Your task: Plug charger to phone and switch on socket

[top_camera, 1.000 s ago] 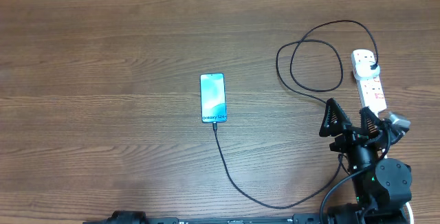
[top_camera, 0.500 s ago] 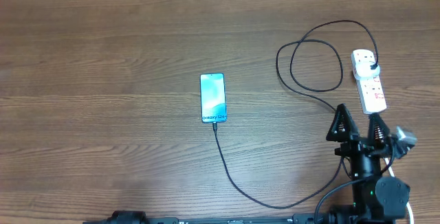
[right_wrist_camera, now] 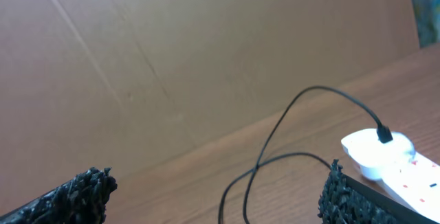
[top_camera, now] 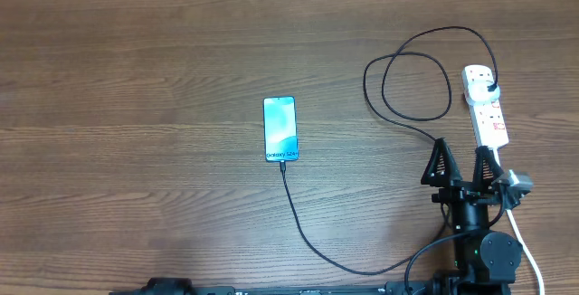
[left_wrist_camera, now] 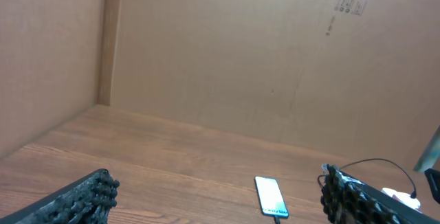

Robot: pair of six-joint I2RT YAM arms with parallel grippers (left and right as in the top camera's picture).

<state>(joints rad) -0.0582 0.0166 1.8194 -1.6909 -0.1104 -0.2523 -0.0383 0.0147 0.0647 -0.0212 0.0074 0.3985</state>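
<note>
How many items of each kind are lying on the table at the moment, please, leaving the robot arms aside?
Smartphone: 1
Black charger cable: 1
White power strip: 1
Total: 3

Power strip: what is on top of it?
A white charger adapter sits in the power strip with a black plug in it, cable looping away. The outlet beneath it is covered; switch positions are too small to tell.
</note>
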